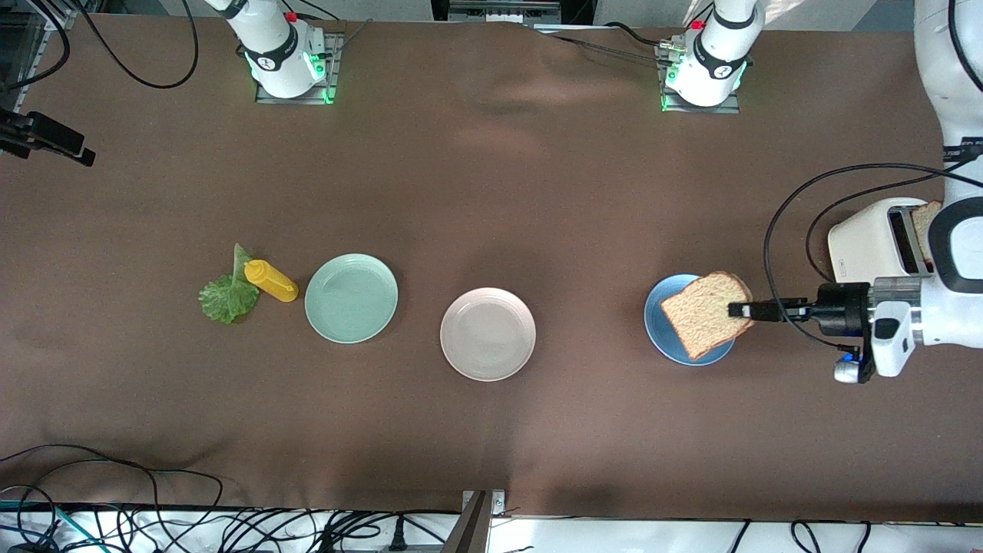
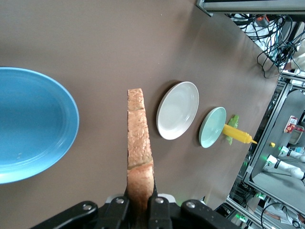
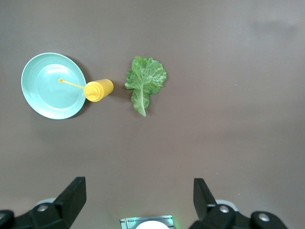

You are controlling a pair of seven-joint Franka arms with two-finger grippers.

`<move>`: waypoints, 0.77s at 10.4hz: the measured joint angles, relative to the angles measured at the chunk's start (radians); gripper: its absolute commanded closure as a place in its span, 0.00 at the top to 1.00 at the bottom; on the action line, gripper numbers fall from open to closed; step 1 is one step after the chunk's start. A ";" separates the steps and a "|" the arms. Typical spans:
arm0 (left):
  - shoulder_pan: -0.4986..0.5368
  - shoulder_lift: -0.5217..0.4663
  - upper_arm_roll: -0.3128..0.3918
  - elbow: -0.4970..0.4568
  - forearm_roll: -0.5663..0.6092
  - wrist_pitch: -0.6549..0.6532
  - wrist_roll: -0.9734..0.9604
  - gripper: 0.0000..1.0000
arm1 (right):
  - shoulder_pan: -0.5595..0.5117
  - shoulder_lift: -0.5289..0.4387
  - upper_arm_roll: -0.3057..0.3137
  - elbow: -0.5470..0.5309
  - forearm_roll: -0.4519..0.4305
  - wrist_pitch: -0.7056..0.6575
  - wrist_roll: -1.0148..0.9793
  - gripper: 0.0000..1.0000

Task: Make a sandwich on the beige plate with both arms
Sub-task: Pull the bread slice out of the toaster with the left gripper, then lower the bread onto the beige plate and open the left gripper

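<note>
Beige plate (image 1: 488,334) bare | left pincer (image 1: 736,310) grips bread slice (image 1: 705,313) over blue plate (image 1: 659,329)

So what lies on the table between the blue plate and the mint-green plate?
Only the empty beige plate, nearer the mint-green plate than the blue plate; otherwise bare brown cloth. The front view shows it best.

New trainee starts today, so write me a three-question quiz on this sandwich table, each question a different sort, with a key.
1. True or false: the beige plate already holds bread.
2. Which pincer grips the bread slice? A) left pincer B) right pincer
3. Fill in: the lettuce leaf lies on the table beside the yellow ____.

Key: 1 false; 2 A, shut on the slice over the blue plate, while the right pincer is open well away from the lettuce; 3 bottle.
</note>
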 measured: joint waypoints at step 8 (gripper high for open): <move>-0.271 0.033 -0.003 -0.136 -0.294 0.432 -0.082 0.00 | -0.001 0.015 0.000 0.000 0.000 0.000 0.000 1.00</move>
